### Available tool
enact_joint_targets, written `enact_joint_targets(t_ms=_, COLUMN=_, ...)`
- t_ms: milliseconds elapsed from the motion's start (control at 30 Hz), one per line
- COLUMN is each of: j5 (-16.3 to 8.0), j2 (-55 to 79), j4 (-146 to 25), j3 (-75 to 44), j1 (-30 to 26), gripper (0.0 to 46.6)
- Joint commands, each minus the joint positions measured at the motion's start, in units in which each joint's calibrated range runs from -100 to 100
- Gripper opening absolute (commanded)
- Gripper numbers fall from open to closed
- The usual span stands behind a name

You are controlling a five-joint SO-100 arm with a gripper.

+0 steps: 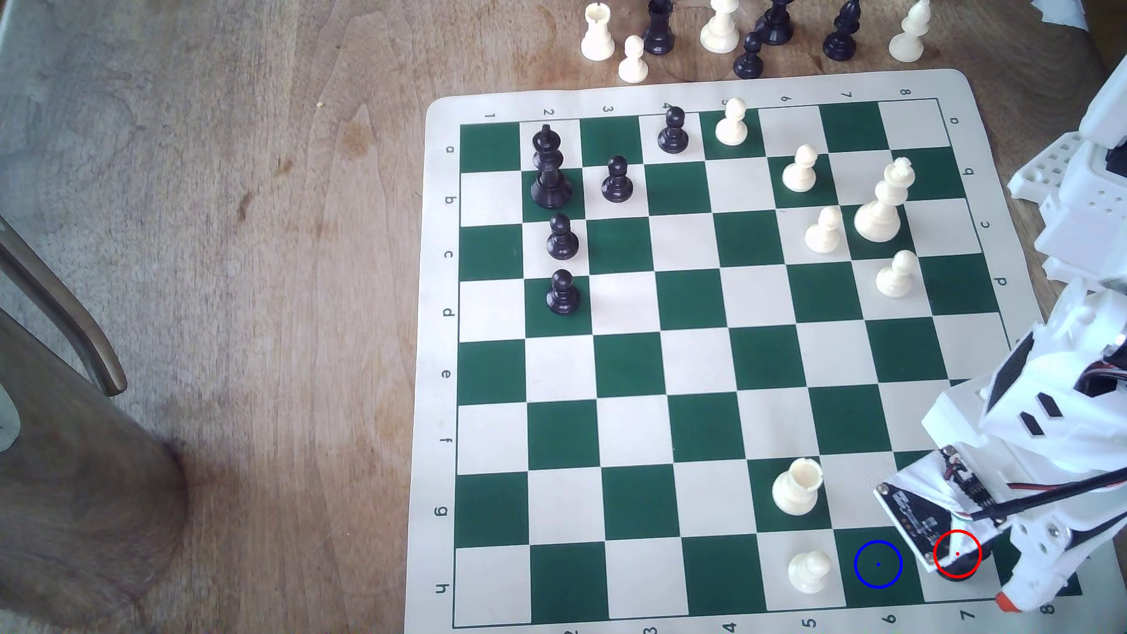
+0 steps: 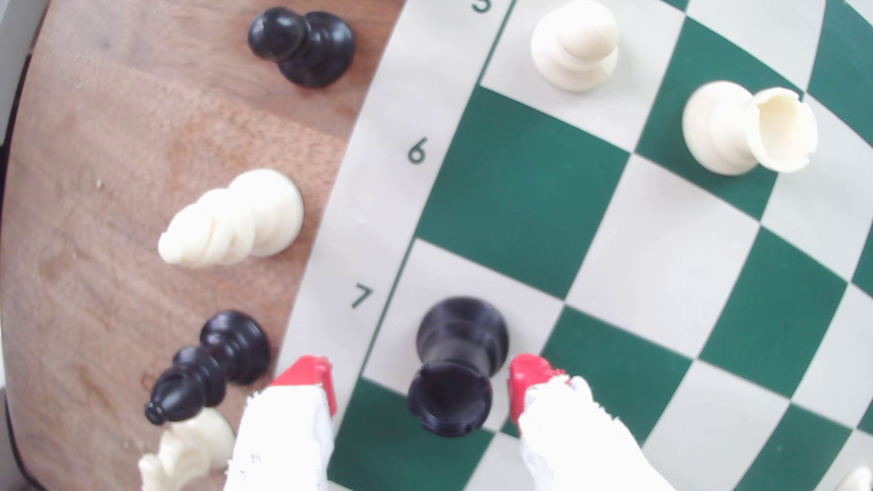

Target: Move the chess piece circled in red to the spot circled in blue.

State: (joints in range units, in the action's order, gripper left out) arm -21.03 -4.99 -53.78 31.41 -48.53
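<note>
Green-and-cream board [image 1: 671, 390] on wooden worktop [image 1: 244, 244]; border print reads 1–8 along two edges, a–h along the exterior view's left and right edges. Wrist view: "6" and "7" legible beside near squares. Black piece [image 2: 456, 366] on cream square by "7", red-ringed in exterior view [image 1: 957, 553]. Gripper [image 2: 423, 385] open wide, red fingertips [image 2: 309, 373] either side of piece, not touching. Blue-ringed spot [image 1: 878, 564] on adjoining green square, to the exterior view's left.

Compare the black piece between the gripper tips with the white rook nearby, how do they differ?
The black piece is glossy black; the white rook is cream. The black piece stands on a cream square by the board's edge, the white rook on a green square further in. The open gripper straddles the black piece; the white rook stands free. Both have hollow notched tops.
</note>
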Motion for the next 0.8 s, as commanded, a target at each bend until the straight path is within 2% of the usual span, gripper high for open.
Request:
enact_joint_targets(t_ms=0, j5=0.0, j2=-0.3, j4=0.7, j3=-0.9, j1=-0.3, gripper=18.9)
enact_joint_targets(t_ms=367, j5=0.0, j2=0.0, j4=0.8, j3=-0.8, j1=-0.9, gripper=16.8)
enact_joint_targets(t_ms=767, j5=-0.1, j2=0.1, j4=1.4, j3=-1.1, j1=-0.9, gripper=8.6)
